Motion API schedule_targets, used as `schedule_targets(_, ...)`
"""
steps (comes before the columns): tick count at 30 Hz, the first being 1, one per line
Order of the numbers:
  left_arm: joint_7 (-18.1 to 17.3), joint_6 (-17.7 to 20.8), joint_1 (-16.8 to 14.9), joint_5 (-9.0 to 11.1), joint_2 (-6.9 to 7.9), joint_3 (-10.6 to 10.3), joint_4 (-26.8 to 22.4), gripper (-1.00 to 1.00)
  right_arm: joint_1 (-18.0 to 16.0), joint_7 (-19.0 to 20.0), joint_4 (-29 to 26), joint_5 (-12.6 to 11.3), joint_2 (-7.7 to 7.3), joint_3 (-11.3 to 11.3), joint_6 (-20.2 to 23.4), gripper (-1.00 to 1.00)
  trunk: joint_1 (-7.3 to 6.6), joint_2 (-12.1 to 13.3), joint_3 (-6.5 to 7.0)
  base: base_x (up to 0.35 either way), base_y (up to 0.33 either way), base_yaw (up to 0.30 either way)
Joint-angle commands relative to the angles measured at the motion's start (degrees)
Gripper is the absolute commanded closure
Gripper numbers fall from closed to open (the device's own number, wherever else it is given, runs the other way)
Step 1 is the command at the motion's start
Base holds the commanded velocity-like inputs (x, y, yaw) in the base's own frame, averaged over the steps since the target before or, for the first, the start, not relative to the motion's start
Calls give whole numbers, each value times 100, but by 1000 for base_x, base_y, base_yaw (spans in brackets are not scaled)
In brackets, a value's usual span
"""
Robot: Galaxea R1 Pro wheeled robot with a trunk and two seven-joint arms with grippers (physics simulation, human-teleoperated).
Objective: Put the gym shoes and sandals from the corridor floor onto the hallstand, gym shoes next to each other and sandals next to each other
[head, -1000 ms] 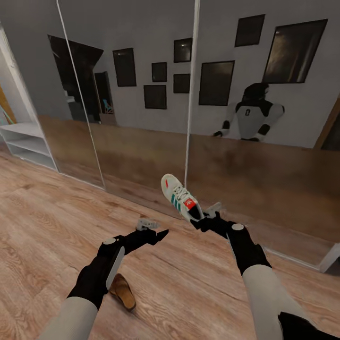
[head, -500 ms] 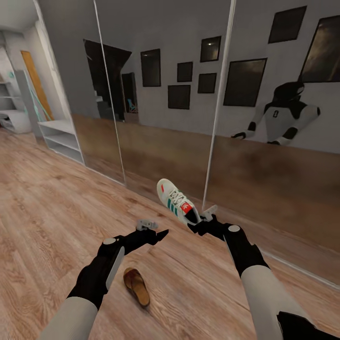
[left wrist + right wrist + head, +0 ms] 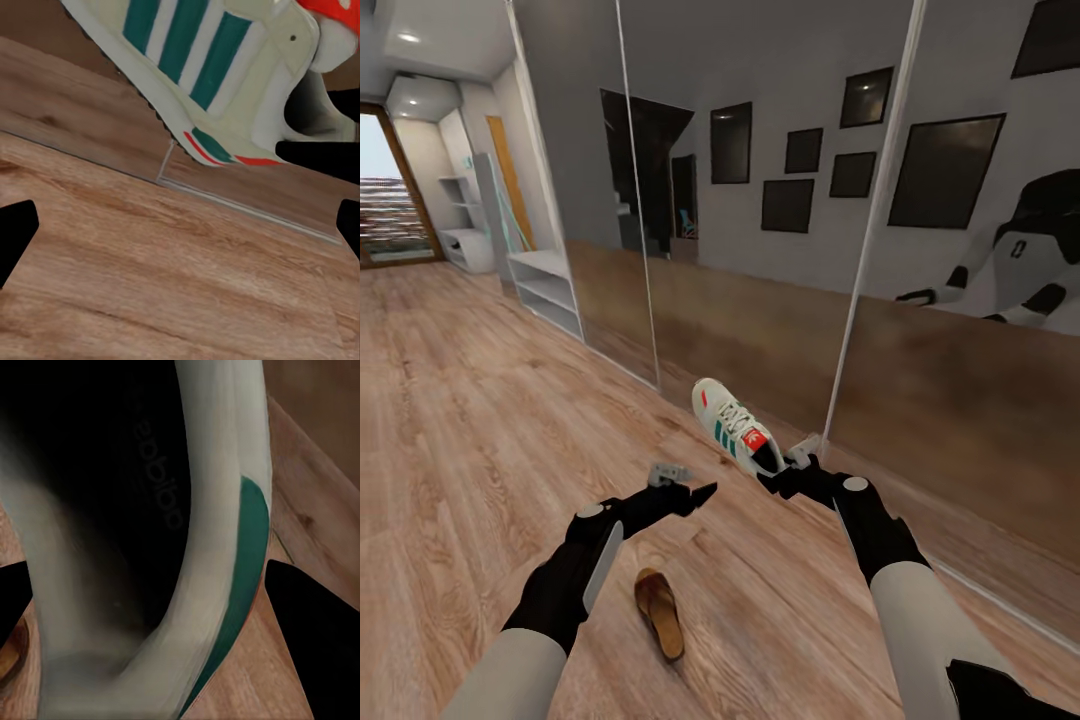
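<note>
While right claw (image 3: 785, 472) grips gym shoe (image 3: 737, 426), sandal (image 3: 659, 612) on floor (image 3: 460, 420)

Warm brown plank floor (image 3: 470, 420) ran down the corridor. Mirrored sliding doors (image 3: 760, 200) lined the wall, reflecting dark picture frames (image 3: 788, 205) on a grey wall. Far end: pale grey shelving (image 3: 545, 290), a lit doorway (image 3: 390, 200), one ceiling spotlight (image 3: 408, 37).

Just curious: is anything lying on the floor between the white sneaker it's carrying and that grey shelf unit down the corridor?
Nothing visible does. The white green-striped sneaker is held in the right gripper; bare wood plank floor runs to the light grey shelf unit. The brown sandal lies nearer the robot, off that path.
</note>
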Motion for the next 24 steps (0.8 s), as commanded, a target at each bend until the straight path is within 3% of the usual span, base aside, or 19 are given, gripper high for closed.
schedule_targets(1,-9,50,-4,121,0,7,-5,-100,-2,49,-14,20,7,-36,31,100,-1,-2,-6,12,-176,297)
schedule_targets(9,-8,48,-4,327,12,17,-4,-100,-2,48,-14,20,6,-36,31,100,-1,-2,-6,3,-113,297)
schedule_targets(24,-8,48,-4,333,21,60,-5,-100,-1,45,-14,20,5,-36,31,100,-1,-2,-6,0,-3,297)
